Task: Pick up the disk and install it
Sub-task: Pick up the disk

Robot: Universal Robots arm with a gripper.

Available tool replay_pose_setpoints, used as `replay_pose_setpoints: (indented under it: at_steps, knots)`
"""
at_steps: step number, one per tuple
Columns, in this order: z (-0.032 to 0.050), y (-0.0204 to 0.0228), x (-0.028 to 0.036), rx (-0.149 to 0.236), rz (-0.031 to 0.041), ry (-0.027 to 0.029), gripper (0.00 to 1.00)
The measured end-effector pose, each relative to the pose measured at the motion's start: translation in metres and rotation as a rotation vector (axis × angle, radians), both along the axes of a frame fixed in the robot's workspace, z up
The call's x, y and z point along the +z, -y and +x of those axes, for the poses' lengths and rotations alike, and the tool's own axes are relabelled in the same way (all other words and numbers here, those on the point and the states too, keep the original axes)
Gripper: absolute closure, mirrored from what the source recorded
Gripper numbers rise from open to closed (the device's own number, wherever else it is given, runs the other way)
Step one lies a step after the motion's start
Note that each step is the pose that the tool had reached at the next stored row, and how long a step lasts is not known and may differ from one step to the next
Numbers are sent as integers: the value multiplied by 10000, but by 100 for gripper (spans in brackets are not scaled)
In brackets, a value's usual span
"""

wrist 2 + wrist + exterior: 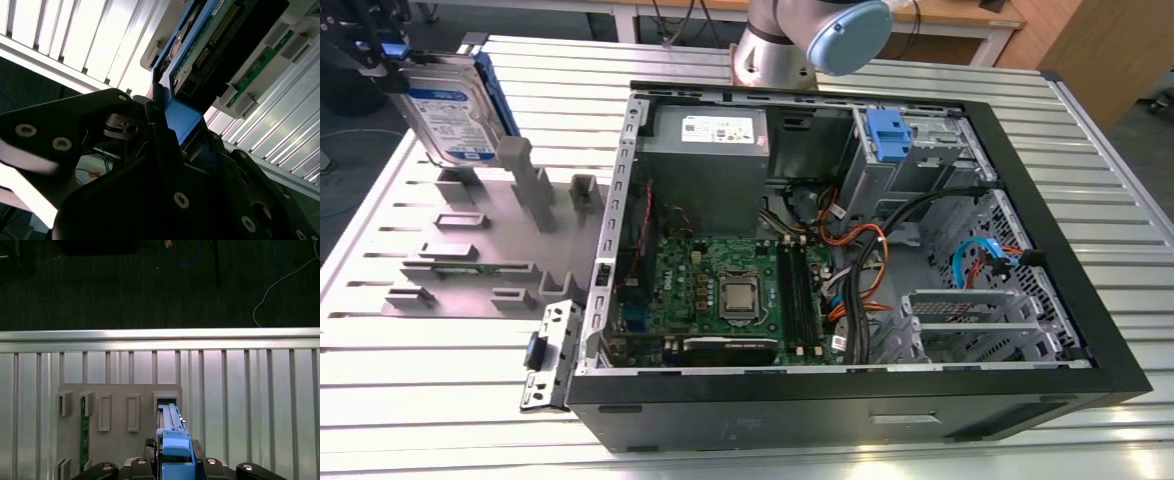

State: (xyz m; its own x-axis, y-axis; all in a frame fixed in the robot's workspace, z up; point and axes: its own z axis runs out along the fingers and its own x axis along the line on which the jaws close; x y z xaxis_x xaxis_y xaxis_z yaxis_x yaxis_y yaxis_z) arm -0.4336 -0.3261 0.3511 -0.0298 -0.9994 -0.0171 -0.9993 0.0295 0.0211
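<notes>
Over the rack (507, 235), blue-railed silver disk (451, 112).

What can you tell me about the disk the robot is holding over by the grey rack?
The disk is a flat silver-grey rectangle with a white-and-blue label and blue plastic rails along its edges. It stands on edge, slightly tilted, outside the computer case, above the grey rack at the exterior view's left. The gripper clamps its blue top end. Whether its lower end touches the rack is unclear.
</notes>
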Motion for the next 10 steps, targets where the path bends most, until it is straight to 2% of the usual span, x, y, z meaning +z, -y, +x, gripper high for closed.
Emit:
replay_pose_setpoints:
  at_steps: [10]
  knots:
    - [0, 0, 31, 0, 1, 0, 64]
